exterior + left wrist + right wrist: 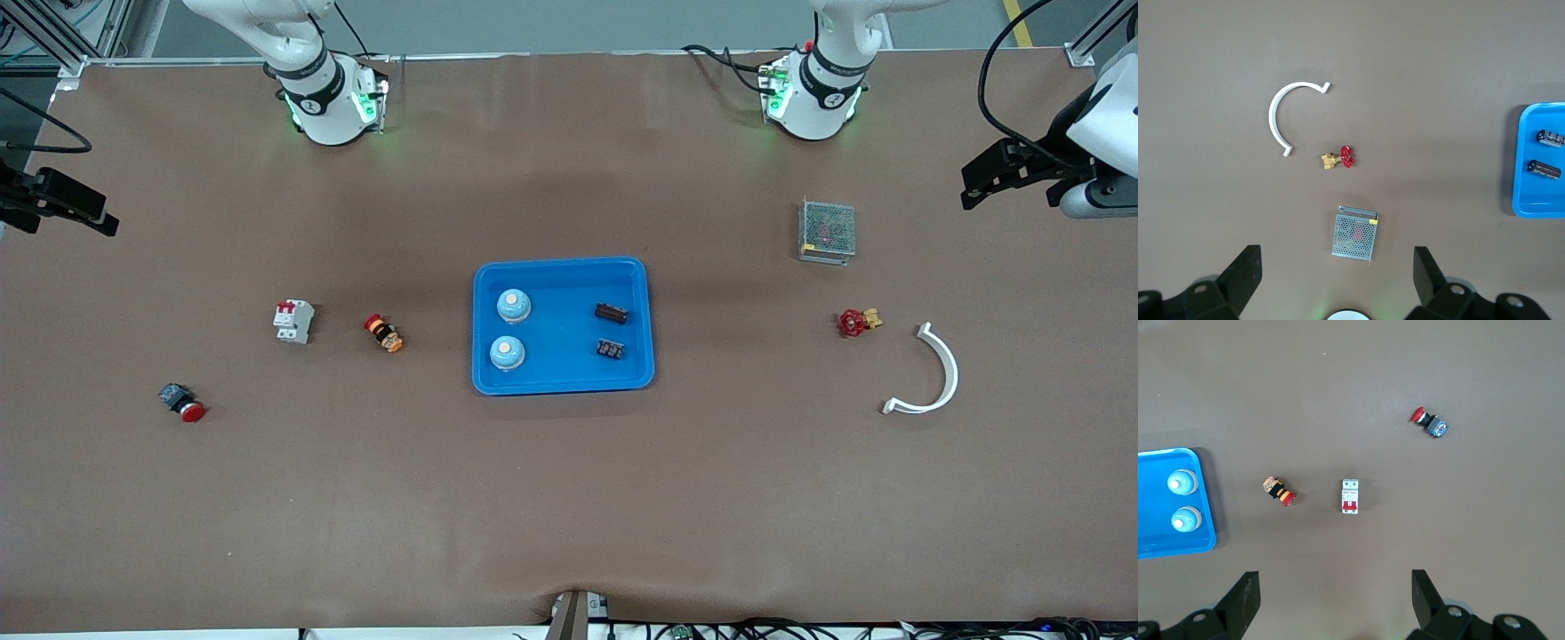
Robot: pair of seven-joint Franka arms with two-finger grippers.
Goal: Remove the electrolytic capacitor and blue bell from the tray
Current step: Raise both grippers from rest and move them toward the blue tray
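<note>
Nothing is out yet: both bells and capacitors sit in the tray, while the left tool and right tool hang wide open and empty.

Table is showing one blue tray carrying two blue bells and two dark capacitors, plus one mesh box, one red-handled valve, one white curved clip, one circuit breaker, two red-capped pushbuttons.
</note>
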